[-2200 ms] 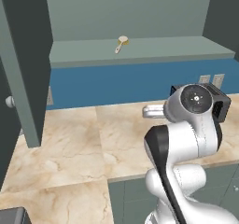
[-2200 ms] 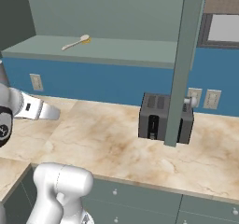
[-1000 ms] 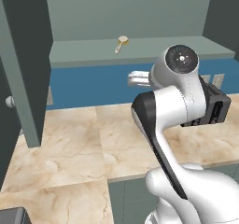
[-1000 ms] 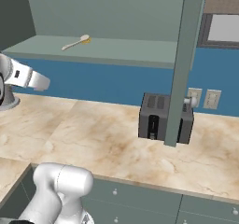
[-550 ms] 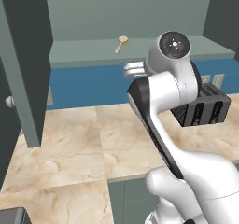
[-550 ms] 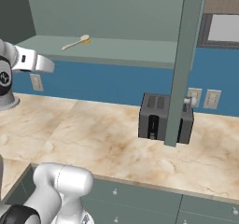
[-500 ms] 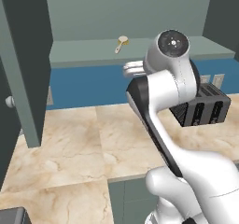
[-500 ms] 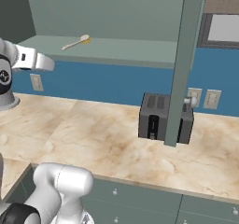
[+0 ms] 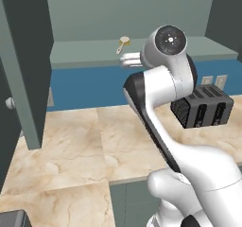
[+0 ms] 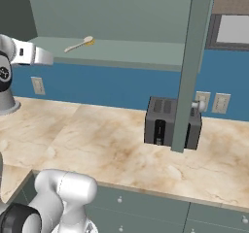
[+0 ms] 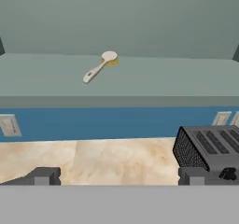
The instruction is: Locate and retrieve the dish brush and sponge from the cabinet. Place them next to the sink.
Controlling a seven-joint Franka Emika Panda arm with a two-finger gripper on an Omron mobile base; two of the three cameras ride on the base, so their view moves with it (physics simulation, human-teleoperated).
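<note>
We see the cabinet [image 9: 28,56] open over the marble desk [image 10: 107,144], a black toaster [image 10: 168,123] standing on the desk. Our gripper [image 11: 119,176] hangs in front of the shelf [image 11: 154,85], jaws spread wide and holding nothing. The dish brush [image 11: 99,66] lies flat on the shelf, well apart from the fingertips [image 11: 44,175].

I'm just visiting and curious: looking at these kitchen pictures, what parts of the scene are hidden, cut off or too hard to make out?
- Sponge: something yellow sits at the dish brush head in the hand view; too small to tell whether it is the sponge.
- Toaster: partly covered by the open cabinet door in the right base view.
- Gripper: its finger ends are too small to read in the left base view.
- Toaster's right side is cut off by the hand view's edge.
</note>
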